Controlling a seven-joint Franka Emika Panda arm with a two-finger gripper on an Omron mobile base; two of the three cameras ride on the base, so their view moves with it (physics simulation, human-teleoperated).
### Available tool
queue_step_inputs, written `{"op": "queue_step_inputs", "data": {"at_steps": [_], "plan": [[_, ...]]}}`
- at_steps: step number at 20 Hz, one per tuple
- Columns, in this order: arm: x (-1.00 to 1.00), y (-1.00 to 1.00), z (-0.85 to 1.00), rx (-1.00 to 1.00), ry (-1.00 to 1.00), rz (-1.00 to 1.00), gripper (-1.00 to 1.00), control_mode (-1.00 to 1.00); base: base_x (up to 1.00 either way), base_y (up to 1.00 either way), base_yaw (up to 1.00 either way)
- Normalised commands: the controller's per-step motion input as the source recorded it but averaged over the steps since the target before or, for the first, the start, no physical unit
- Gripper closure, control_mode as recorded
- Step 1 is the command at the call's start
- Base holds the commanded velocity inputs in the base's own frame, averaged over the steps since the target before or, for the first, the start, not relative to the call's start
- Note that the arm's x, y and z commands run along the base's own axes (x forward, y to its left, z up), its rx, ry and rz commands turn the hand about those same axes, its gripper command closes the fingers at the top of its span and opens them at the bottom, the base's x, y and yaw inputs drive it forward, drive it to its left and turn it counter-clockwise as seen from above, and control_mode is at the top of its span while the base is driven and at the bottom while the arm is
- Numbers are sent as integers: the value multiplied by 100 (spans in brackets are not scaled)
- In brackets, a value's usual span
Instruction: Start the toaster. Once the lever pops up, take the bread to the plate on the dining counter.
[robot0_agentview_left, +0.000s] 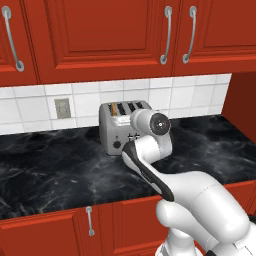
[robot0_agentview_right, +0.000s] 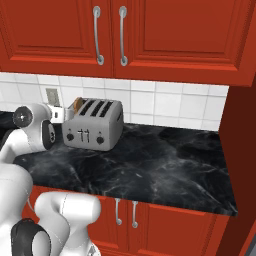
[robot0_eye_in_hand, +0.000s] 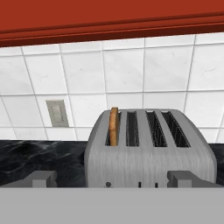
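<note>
Fingers (robot0_eye_in_hand: 42, 178) spread as wide as they go, nothing between them, tips poking up at the bottom of the hand view on either side of the toaster's (robot0_eye_in_hand: 148, 151) front face. Pointed forward and tilted down at that face, hovering close in front, no contact visible yet.

Straight ahead of the fingers and a little above them: the toaster top, four slots running front to back, away from the hand. Bread (robot0_eye_in_hand: 113, 127) standing on edge in the leftmost slot as seen from the hand, upper edge poking out above the slot rim, long axis running along the slot, so thin edge toward the fingers. Looks not yet pushed down.

Below the slots, at the very bottom of the hand view, just a hint of the front controls; better seen from the right base camera: two black knobs and thin sliders (robot0_agentview_right: 85, 135) on the toaster (robot0_agentview_right: 94, 125) front, low down. From the left base camera, wrist hiding most of that front, only one knob peeking out on the toaster (robot0_agentview_left: 112, 127).

Key relation for the coming move, by judgement: slider sits lower than the present line of the fingers, so a drop down the front face needed before any press.

Toaster parked at the back of the black marble countertop (robot0_agentview_right: 150, 160), against the white tiled wall (robot0_eye_in_hand: 144, 74), wall socket (robot0_eye_in_hand: 57, 113) off to its left, red cabinets (robot0_agentview_right: 165, 35) overhead.
</note>
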Motion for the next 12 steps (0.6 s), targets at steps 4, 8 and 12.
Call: {"op": "queue_step_inputs", "data": {"at_steps": [4, 8, 12], "plan": [[6, 3, 0, 0, 0, -1, -100, -100, 0, 0, 0], [18, 3, -1, 0, -1, -2, -100, -100, 0, 0, 0], [27, 0, -1, 0, 0, 0, -100, -100, 0, 0, 0]]}}
